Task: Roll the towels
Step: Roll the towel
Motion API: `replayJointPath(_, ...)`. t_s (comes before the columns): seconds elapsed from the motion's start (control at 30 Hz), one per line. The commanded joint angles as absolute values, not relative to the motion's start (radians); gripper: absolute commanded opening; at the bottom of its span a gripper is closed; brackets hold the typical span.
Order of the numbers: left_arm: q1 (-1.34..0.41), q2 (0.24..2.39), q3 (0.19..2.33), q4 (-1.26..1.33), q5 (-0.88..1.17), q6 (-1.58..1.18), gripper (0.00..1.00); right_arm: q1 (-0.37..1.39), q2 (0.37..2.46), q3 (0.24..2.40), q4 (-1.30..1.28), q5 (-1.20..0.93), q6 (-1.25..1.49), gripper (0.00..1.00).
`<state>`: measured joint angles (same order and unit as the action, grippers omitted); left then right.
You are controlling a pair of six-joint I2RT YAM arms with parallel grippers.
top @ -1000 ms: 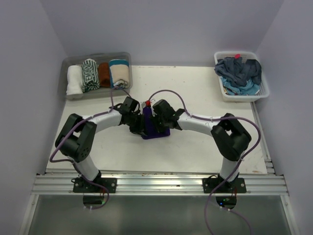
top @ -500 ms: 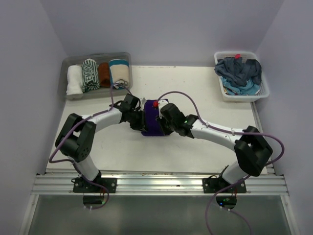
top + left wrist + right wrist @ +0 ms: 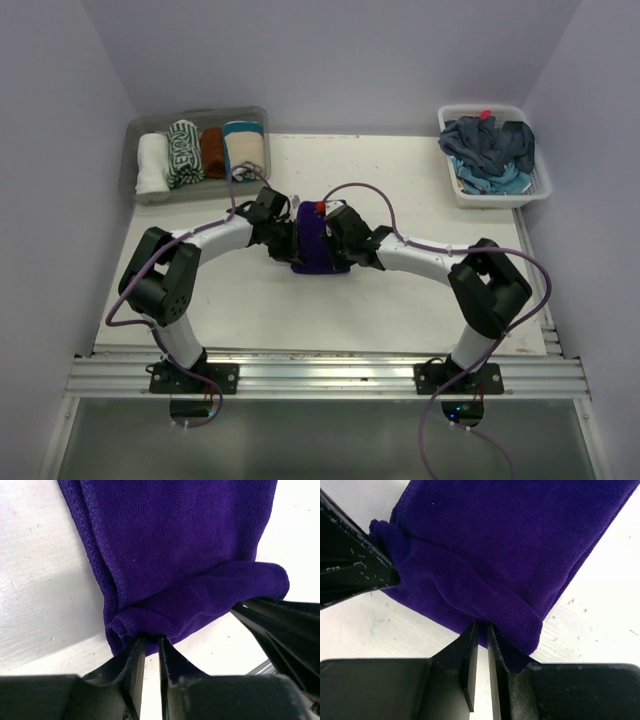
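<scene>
Both pincers on the purple towel (image 3: 318,252), mid-table (image 3: 400,295).

Left pincer (image 3: 150,642): jaws pressed nearly together, thin slit only, nipping the left corner of the towel's turned-over end. The hem curls into a small lump right at my fingertips.

Right pincer (image 3: 481,630): same, jaws almost closed on the right corner of that end, with cloth draped over one tip. From each wrist the other pincer shows just beside it, so the two sit close together across the towel's width.

Key relation: the towel is a narrow folded strip. Its long axis runs straight ahead from my fingertips in both wrist views, lying flat on the table beyond them. The fold I hold runs crosswise, pincer to pincer. I judge the roll is only just started, one turn at most. The next move would carry this fold forward, away from both wrists, along the strip.

Neither arm is nearer, as each has one corner. They would need to move level, or the roll will skew.

Far off to my left pincer's side: clear tub (image 3: 200,113) with four rolled towels (image 3: 184,153). Far off to my right pincer's side: white basket (image 3: 480,108) heaped with unrolled towels (image 3: 490,145).
</scene>
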<state>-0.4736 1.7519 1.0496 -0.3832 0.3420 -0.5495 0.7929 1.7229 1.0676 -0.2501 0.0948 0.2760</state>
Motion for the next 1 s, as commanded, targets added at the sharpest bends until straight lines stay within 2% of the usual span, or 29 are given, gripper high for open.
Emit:
replayJointPath(0.0, -0.476, 1.729, 1.091, -0.376, 0.327, -0.549, 0.23, 0.782, 1.714, 1.071, -0.195, 0.115, 0.33, 0.17)
replayJointPath(0.27, -0.476, 1.729, 1.118, -0.402, 0.293, -0.545, 0.44, 0.738, 1.756, 1.052, -0.187, 0.1, 0.44, 0.13)
replayJointPath(0.57, -0.474, 1.641, 1.065, -0.367, 0.226, -0.563, 0.43, 0.71, 1.772, 1.063, -0.244, 0.08, 0.489, 0.11)
replayJointPath(0.77, -0.471, 1.669, 1.075, -0.376, 0.239, -0.564, 0.43, 0.712, 1.697, 1.068, -0.275, 0.127, 0.371, 0.21)
replayJointPath(0.8, -0.471, 1.675, 1.077, -0.371, 0.242, -0.566, 0.43, 0.718, 1.689, 1.069, -0.288, 0.147, 0.351, 0.27)
replayJointPath(0.97, -0.443, 1.68, 1.08, -0.364, 0.278, -0.563, 0.43, 0.79, 1.648, 1.063, -0.295, 0.23, 0.195, 0.4)
